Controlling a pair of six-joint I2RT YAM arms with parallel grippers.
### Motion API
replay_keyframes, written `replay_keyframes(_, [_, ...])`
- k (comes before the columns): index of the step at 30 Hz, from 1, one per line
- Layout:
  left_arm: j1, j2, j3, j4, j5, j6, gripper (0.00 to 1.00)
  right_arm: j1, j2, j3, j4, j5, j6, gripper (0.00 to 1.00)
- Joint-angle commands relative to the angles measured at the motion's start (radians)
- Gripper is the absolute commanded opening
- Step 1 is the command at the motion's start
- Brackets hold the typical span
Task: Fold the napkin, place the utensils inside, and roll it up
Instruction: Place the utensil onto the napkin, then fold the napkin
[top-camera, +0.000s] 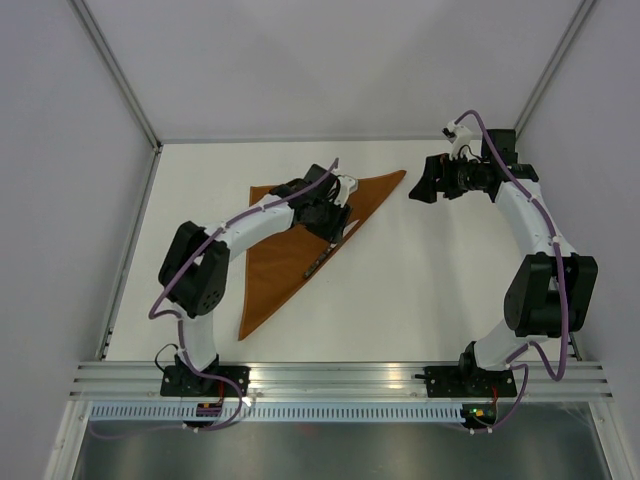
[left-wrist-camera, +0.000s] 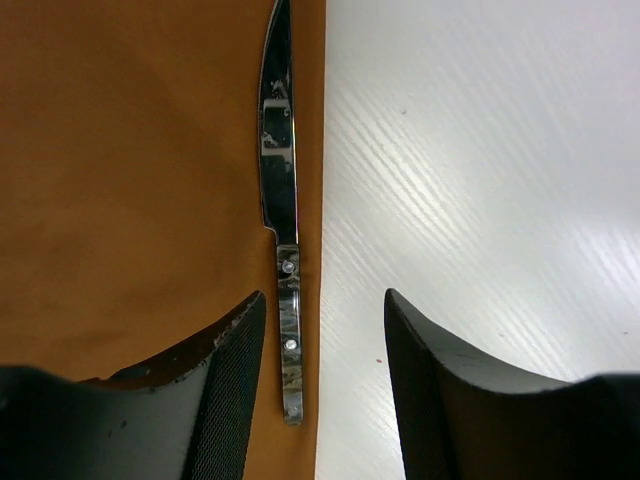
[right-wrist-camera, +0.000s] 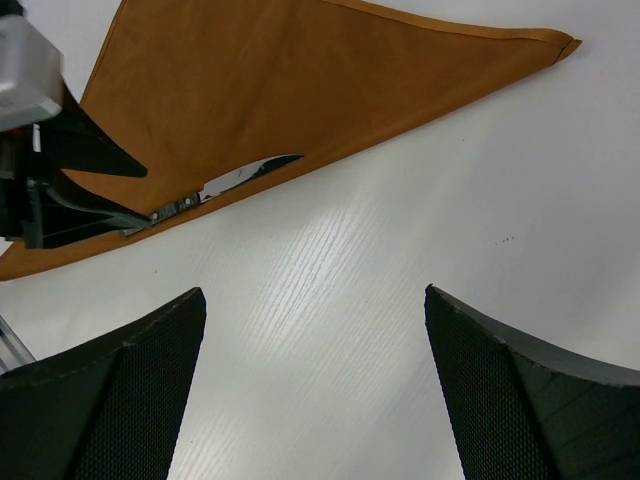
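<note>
so, napkin (top-camera: 282, 268): rust-orange cloth folded into a triangle, flat on the white table (top-camera: 430, 290), left of centre in the top view; one long point reaches toward the lower left, another toward the upper middle.
knife (left-wrist-camera: 280, 190): a grey metal table knife with a riveted handle, lying on the napkin just inside its long straight edge and parallel to it; blade toward the top of the left wrist frame.
left gripper (left-wrist-camera: 323, 300): low over the knife's handle end, jaws about half open and holding nothing; the handle sits between the two fingers, close to the one over the cloth, while the other is over bare table.
right gripper (right-wrist-camera: 312, 295): upper right of the top view, over bare table just beyond the napkin's upper point, jaws wide apart with nothing between them.
other utensils: only the knife shows.
</note>
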Motion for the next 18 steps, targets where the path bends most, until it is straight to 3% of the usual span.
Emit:
replay_keyframes(1, [-0.001,-0.129,0.025,0.013,-0.028,-0.082,0.57,0.037,-0.030,0.010,-0.009,0.021,-0.046,0.95])
replay_keyframes(8, [0.099,-0.527,0.014,-0.092,-0.357,-0.336,0.63,0.306,-0.070,-0.116,0.123,0.190,-0.056,0.92])
replay_keyframes(15, [0.116,-0.882,0.031,-0.195,-0.509,-0.474,0.64,0.784,-0.113,-0.237,0.329,0.424,-0.030,0.82])
replay_keyframes(18, [0.116,-0.959,0.014,-0.204,-0.540,-0.488,0.63,0.915,-0.098,-0.273,0.437,0.527,-0.056,0.77])
